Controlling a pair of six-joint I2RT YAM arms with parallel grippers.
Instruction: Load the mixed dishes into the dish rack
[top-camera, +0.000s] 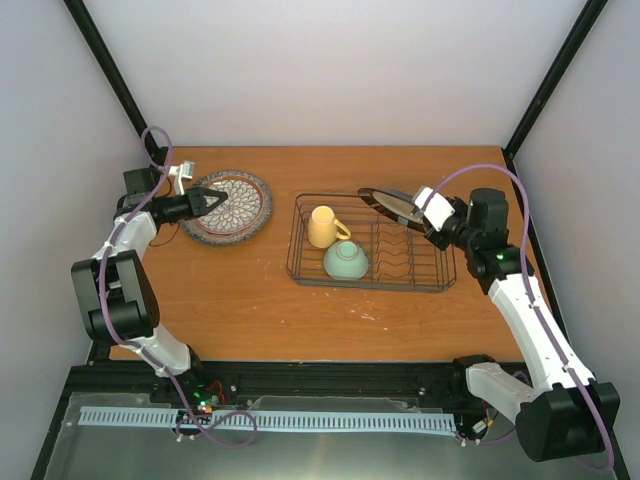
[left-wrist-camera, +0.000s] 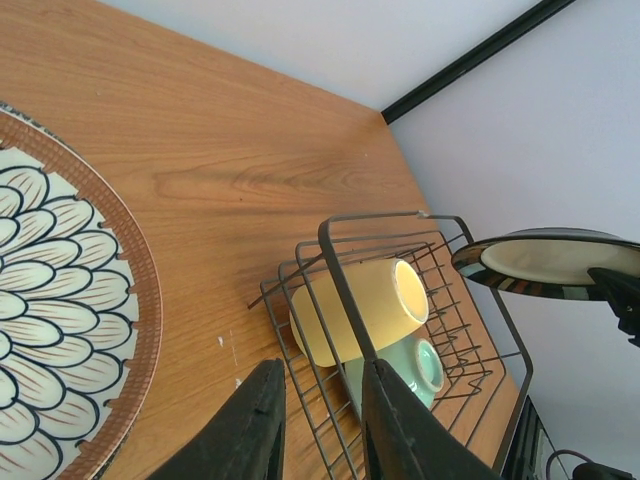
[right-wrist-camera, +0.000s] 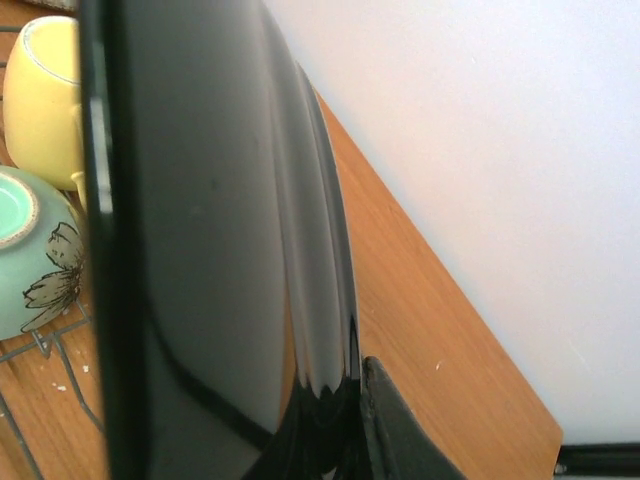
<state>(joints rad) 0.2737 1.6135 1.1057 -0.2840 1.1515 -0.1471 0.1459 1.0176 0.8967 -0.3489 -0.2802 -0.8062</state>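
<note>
Left gripper (top-camera: 214, 200): I am seeing it hovering over the left rim of the brown petal-patterned plate (top-camera: 242, 205). Its fingers (left-wrist-camera: 250, 430) are standing slightly apart with nothing between them.

Right gripper (top-camera: 421, 206): it is pinching the right edge of the dark-rimmed plate (top-camera: 388, 206), pressed tight on the rim. In the right wrist view the plate's glossy dark underside is filling most of the picture, with one finger (right-wrist-camera: 392, 425) showing beside it.

Dark-rimmed plate: it is hanging tilted in the air over the far right part of the dish rack (top-camera: 405, 252). In the left wrist view its cream face is showing inside the dark rim, and it is sitting clear above the wires.

Brown petal-patterned plate: it is lying flat on the table (top-camera: 260, 310) near the far left corner, well apart from the rack.

Dish rack: it is sitting on the table right of centre, nearer the far edge than the near one.

Yellow mug (top-camera: 322, 228): it is resting in the rack's left end on the far side, handle pointing toward the right edge.

Mint-green bowl (top-camera: 346, 261): it is resting in the rack just beside the mug, on the near side. It is tipped so that its mouth is facing the same way as the mug's in the left wrist view.
</note>
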